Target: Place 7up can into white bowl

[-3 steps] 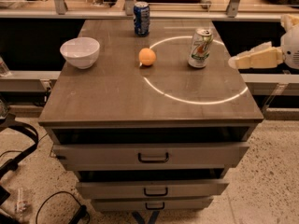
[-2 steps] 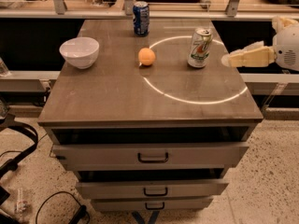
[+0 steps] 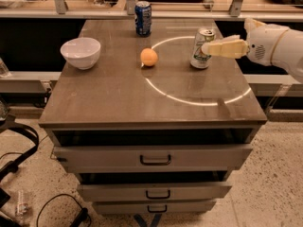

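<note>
The 7up can [image 3: 199,56] stands up straight on the worktop [image 3: 123,98], at the back R side. It is silver-white w/ green marks, but the words are too small to read. The tool [image 3: 206,48] comes in from the R & its tip is at the can's upper R side. The tool is apart, not clamped on the can. The white bowl [image 3: 81,52] sits far off at the back L, w/ nothing in it. A blue can [image 3: 143,18] stands at the back edge; its label can't be read. An orange ball [image 3: 149,57] lies btw bowl & 7up can. A thin white ring [image 3: 199,101] is drawn on the top. Three drawers [image 3: 154,158] w/ dark handles are below.
</note>
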`<state>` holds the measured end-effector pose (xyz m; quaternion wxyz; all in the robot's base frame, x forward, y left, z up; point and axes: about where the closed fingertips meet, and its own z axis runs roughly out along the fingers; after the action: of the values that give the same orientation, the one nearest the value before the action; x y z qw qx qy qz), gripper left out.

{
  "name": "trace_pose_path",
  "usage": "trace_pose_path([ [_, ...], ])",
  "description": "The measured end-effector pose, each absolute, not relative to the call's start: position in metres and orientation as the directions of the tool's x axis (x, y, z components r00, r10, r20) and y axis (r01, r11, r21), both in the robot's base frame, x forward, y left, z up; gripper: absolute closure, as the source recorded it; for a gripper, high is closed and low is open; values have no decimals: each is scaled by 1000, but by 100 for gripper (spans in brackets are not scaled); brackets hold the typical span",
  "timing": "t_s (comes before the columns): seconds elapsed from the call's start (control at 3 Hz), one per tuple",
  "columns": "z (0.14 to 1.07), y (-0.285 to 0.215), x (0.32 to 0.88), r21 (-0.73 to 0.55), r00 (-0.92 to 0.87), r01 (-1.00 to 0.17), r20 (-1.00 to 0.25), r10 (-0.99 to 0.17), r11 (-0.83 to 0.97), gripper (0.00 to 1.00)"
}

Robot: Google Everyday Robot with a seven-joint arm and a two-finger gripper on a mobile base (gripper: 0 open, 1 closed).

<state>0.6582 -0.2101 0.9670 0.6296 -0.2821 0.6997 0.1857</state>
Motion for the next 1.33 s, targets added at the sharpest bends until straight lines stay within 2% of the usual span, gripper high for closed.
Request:
trace_pose_path([
  [0.33,953,-201,680,-47,-42,-638,-994,-96,769,0],
  [1.0,946,-198,702,-153,17,-619,-983,-182,770,0],
  [1.33,941,-192,712,-152,33,-629,-985,-169,763,0],
])
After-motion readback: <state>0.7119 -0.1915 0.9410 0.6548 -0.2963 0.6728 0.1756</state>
